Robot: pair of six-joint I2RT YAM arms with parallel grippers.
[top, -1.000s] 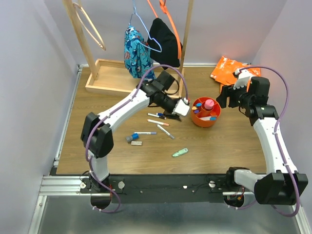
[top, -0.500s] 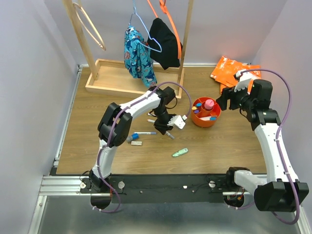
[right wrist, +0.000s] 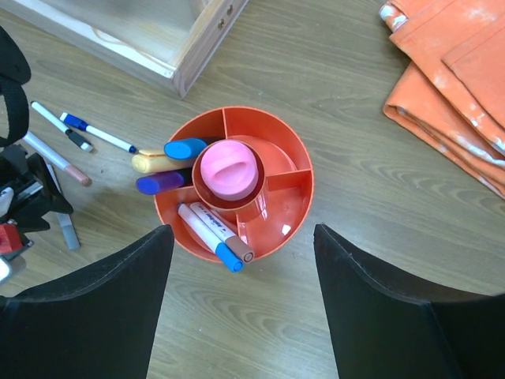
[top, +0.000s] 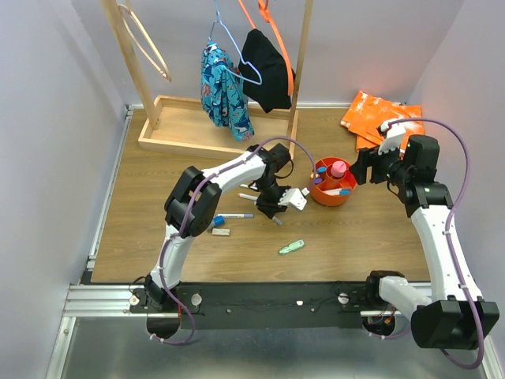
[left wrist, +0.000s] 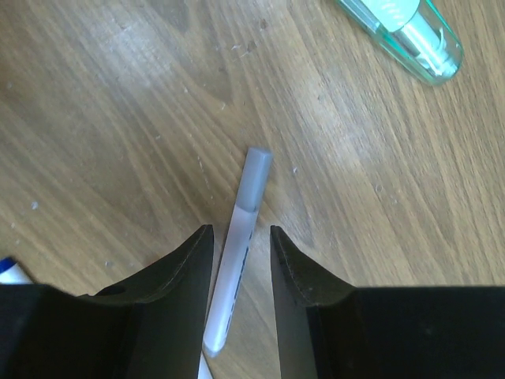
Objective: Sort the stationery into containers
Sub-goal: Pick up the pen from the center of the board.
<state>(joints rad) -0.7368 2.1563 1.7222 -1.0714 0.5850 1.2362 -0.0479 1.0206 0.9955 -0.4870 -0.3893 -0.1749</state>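
Upright orange divided cup [right wrist: 280, 217] holds highlighters [right wrist: 185, 148]; a grey-capped pen [left wrist: 241, 237] lies flat outside.

The left claw [left wrist: 241, 230] has swung from beside the orange cup [top: 331, 200] down over a grey-capped pen [left wrist: 254, 178].

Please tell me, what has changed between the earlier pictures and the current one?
The left hand drew back from the orange cup toward the robot and lowered over the loose pens; its open fingers now straddle a grey-capped pen, not gripping it. Nothing visibly taken or released. The right hand stayed open near the cup; the rest lies as before.
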